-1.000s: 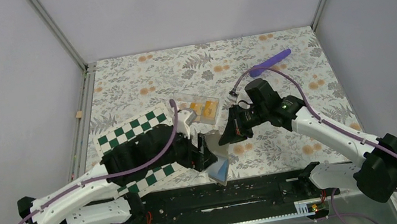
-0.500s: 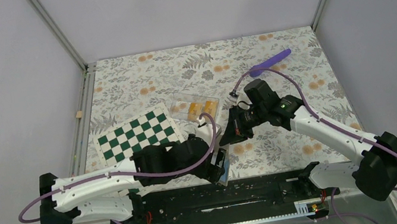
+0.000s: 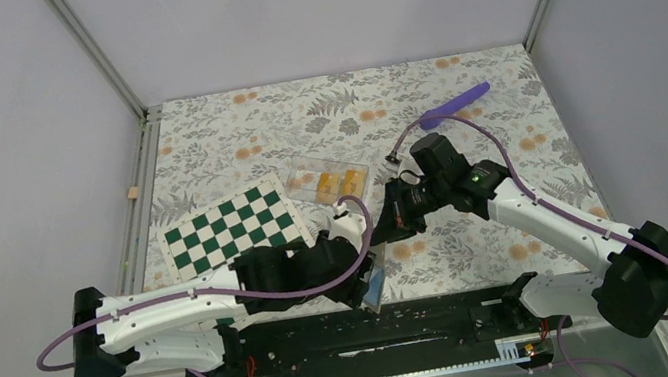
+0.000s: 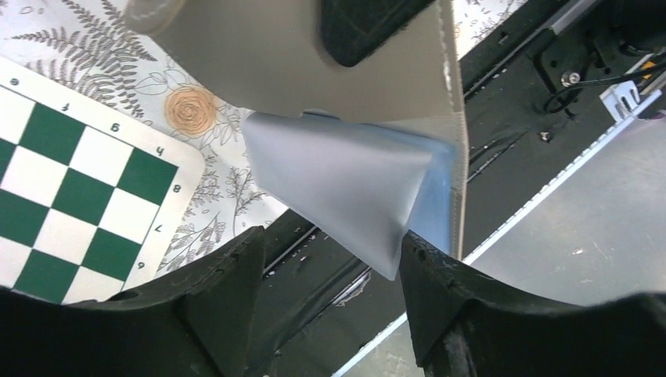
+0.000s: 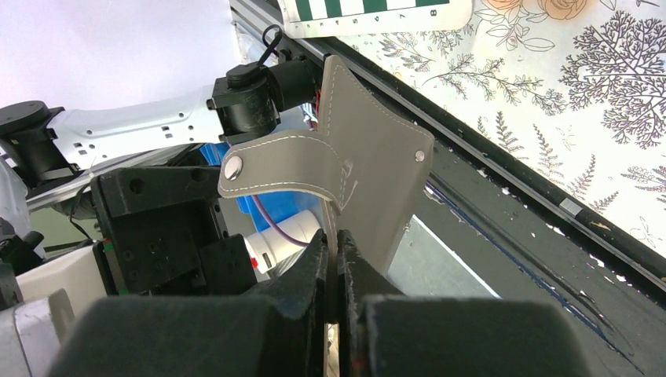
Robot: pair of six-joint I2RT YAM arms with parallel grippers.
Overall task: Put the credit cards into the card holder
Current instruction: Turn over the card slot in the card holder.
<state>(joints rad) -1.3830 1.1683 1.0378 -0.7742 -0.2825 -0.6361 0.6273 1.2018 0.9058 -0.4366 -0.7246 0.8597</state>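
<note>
The right gripper (image 5: 338,253) is clenched on the lower edge of the grey leather card holder (image 5: 369,177), holding it upright over the near edge of the table, strap and snaps facing the wrist camera. The left gripper (image 4: 326,263) is released. Its fingers (image 4: 232,271) stand apart on either side of the holder's pale blue-grey inner flap (image 4: 338,184), whose corner hangs between them, closer to the right-hand finger. The orange-yellow credit cards (image 3: 338,185) lie apart from the holder in a clear plastic tray (image 3: 304,168), farther back on the flowered tablecloth (image 3: 298,113). The tray sits just right of the green-and-white chessboard (image 3: 230,227). A purple rod (image 3: 455,106) lies at far right.
</note>
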